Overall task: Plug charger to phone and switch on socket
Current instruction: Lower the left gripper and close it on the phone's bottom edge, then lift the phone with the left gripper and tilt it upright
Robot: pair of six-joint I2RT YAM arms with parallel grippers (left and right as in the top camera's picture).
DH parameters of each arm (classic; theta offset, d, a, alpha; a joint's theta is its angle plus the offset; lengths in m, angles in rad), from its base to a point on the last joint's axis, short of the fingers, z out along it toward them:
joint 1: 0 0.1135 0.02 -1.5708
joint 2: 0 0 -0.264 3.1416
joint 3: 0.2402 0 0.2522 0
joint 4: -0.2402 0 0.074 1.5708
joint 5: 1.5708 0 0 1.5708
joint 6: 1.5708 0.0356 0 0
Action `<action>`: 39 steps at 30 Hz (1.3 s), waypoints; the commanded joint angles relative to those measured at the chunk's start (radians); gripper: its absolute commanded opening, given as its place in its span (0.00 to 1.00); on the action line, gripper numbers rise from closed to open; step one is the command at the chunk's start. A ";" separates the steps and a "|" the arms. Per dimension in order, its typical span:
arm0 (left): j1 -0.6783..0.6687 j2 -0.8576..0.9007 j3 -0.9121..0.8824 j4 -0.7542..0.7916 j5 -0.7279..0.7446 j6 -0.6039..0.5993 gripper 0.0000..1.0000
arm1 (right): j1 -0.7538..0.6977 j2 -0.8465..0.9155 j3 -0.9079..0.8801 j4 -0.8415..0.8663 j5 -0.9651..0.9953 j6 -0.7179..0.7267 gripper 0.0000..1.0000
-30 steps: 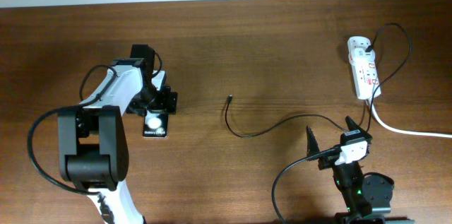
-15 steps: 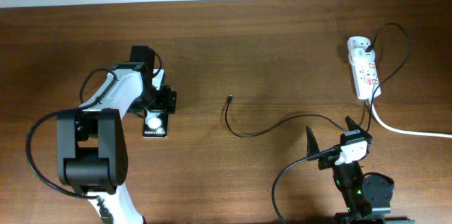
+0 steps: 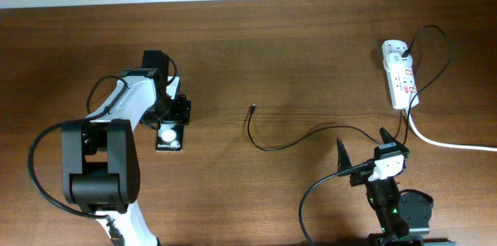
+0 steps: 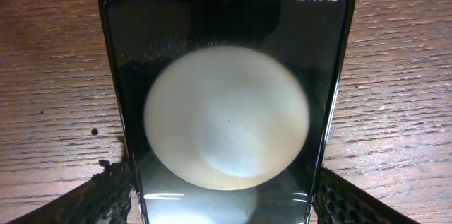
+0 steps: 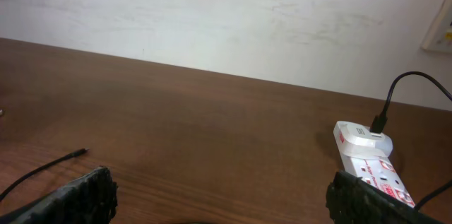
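The phone (image 3: pixel 171 136) lies flat on the table at the left, a white blob on its black face; it fills the left wrist view (image 4: pixel 226 97). My left gripper (image 3: pixel 172 114) sits over the phone's far end, a finger against each long edge (image 4: pixel 222 199). The charger (image 3: pixel 268 148) lies in a loop mid-table with its plug tip (image 3: pixel 253 108) free, well right of the phone; the tip also shows in the right wrist view (image 5: pixel 79 152). The socket (image 3: pixel 400 75) lies at the far right (image 5: pixel 371 164). My right gripper (image 3: pixel 363 147) is open and empty (image 5: pixel 222 206) at the front right.
A thick white cord (image 3: pixel 446 144) runs from the socket off the right edge. The black cable (image 3: pixel 449 44) arcs behind the socket and passes close to my right gripper. A white wall (image 5: pixel 212 19) stands behind the table's far edge.
My left gripper's fingers have drawn in slightly on the phone's sides. The phone, the charger and the right arm have not moved.
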 commanded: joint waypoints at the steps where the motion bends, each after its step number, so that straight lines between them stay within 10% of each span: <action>1: 0.003 0.062 -0.057 -0.014 0.095 0.004 0.79 | 0.011 -0.006 -0.005 -0.005 -0.010 -0.003 0.99; 39: 0.003 0.061 0.257 -0.274 0.233 -0.045 0.62 | 0.011 -0.006 -0.005 -0.005 -0.010 -0.003 0.99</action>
